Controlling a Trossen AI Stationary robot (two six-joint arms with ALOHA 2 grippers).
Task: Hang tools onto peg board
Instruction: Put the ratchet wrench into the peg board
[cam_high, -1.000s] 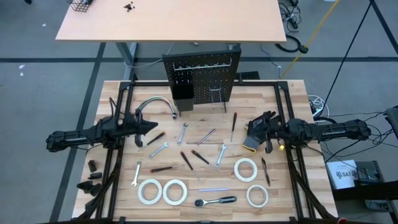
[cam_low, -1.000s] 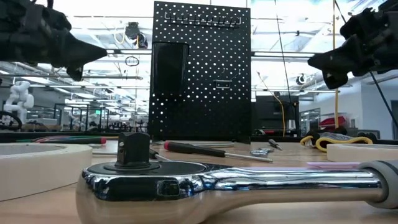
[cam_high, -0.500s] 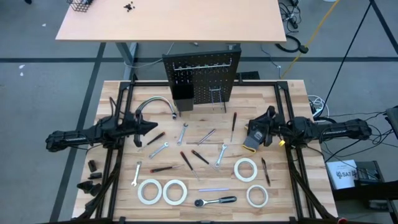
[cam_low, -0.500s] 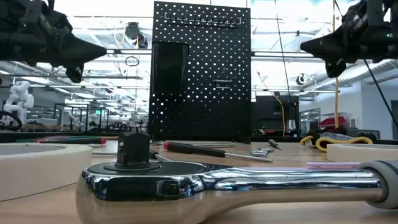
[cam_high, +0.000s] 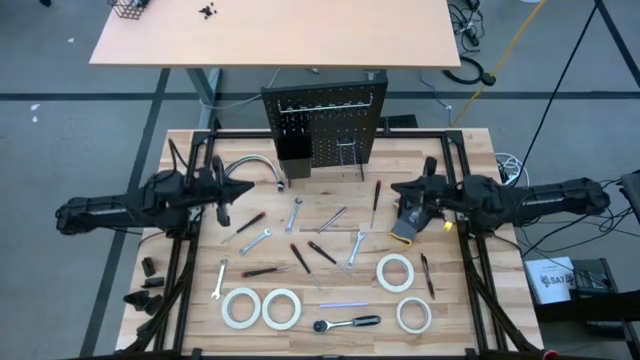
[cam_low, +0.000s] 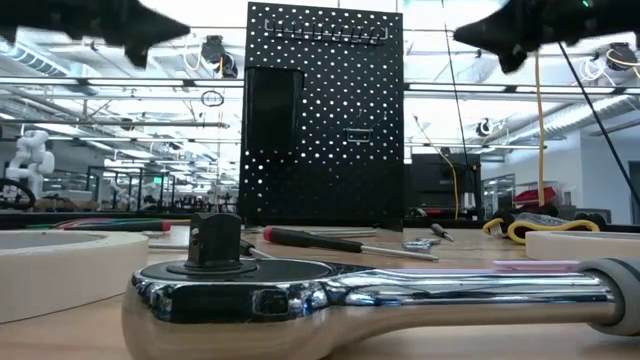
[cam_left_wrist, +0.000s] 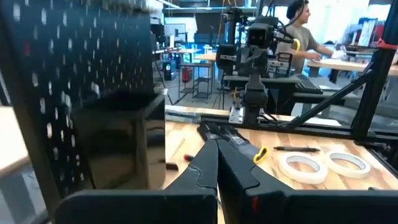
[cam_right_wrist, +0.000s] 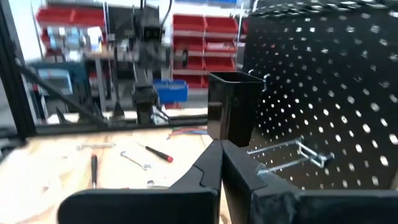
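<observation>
The peg board (cam_high: 325, 125) stands upright at the table's far edge, with wire hooks (cam_right_wrist: 292, 152) and a black bin (cam_high: 293, 150) on it. The tools lie flat on the tabletop: wrenches (cam_high: 255, 240), screwdrivers (cam_high: 300, 258), a ratchet (cam_high: 345, 323) close to the low camera (cam_low: 350, 290), and white tape rolls (cam_high: 240, 307) (cam_high: 395, 271). My left gripper (cam_high: 248, 188) hovers shut above the table's left part, pointing level toward the middle. My right gripper (cam_high: 393, 190) hovers shut above the right part, facing it. Both hold nothing.
A curved grey cable bundle (cam_high: 250, 168) lies left of the board. A black-and-yellow flat object (cam_high: 404, 225) lies under my right gripper. Black frame rails (cam_high: 452, 170) run along the table's sides. A person (cam_left_wrist: 298, 25) stands in the room beyond.
Both grippers have risen well above the table, staying shut and level. In the low view they have climbed to the picture's top edge. Each has rolled a little about its own line. The tools have stayed where they were.
</observation>
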